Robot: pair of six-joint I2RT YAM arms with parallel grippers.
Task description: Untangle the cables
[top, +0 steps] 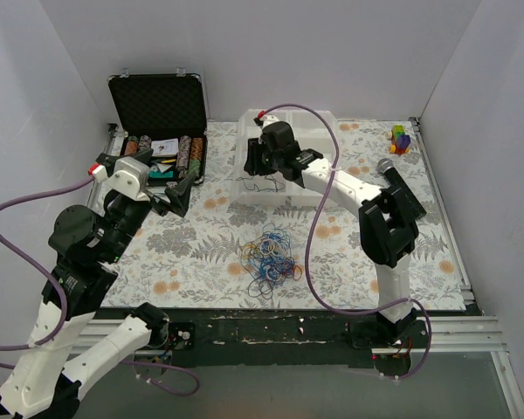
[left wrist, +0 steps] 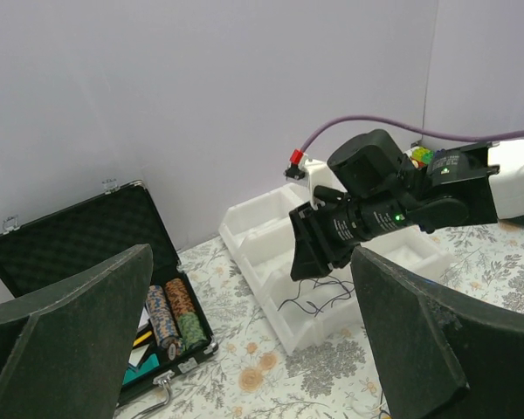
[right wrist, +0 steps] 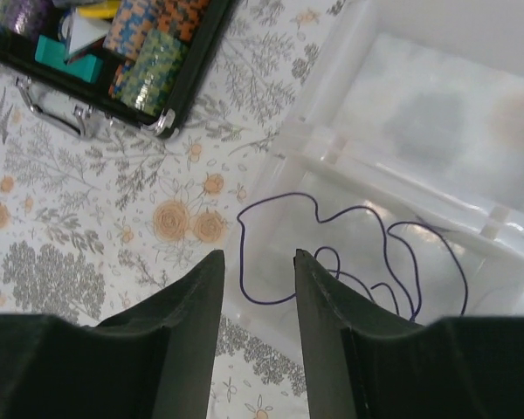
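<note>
A tangle of thin wire loops (top: 269,254) in blue, orange, red, yellow and black lay on the floral-patterned desk (top: 201,253), near the middle and between the two arms. A few loops spilled out toward the near edge. It was well apart from both hands.

Beyond the tangle stood a white plastic bin with several compartments (top: 319,118). The right hand (right wrist: 258,255) hung over the bin's near left compartment. Its fingers stood partly apart and clamped nothing. Below it a single thin dark cable (right wrist: 275,198) lay loose in that compartment, curled in several bends. One bend showed in the gap between the fingers. The wrist view did not settle whether the fingers touched the cable.

The left hand (top: 175,196) was raised over the left side of the desk. Its jaws were spread as wide as they go and nothing was between them. It pointed toward the bin and the right hand.

At the far left an open black hard-shell case (top: 157,100) rested on the desk, its foam-lined lid upright. Rows of coloured poker chips (right wrist: 144,52) filled the tray. A small multicoloured block toy (top: 401,138) sat in the far right corner.
</note>
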